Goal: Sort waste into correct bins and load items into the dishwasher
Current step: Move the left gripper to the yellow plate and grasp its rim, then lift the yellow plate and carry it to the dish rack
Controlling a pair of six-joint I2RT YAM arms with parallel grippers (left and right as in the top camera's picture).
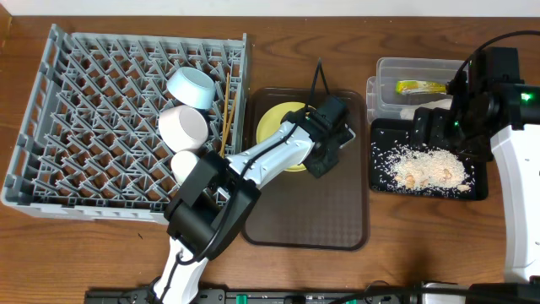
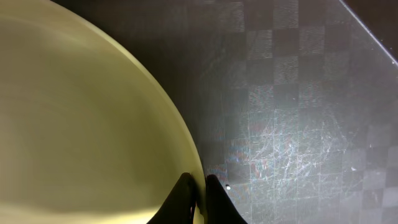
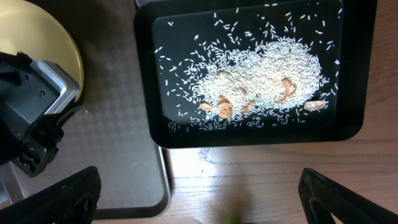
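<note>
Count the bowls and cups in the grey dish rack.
3: a light blue bowl farthest back, a white bowl just in front of it, and a small white cup nearest the front, beside the left arm, which may hide more.

Wooden table (image 1: 422, 245) with grey dish rack (image 1: 93, 118), brown serving tray (image 1: 312, 211), clear tub (image 1: 392, 72), black tray (image 1: 426, 194).

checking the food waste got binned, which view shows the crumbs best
Right wrist: it looks straight down on the crumbs in the black tray, single grains and brown bits distinct. Overhead shows them only as a small pale heap. Left wrist shows none, only the plate and brown tray.
</note>
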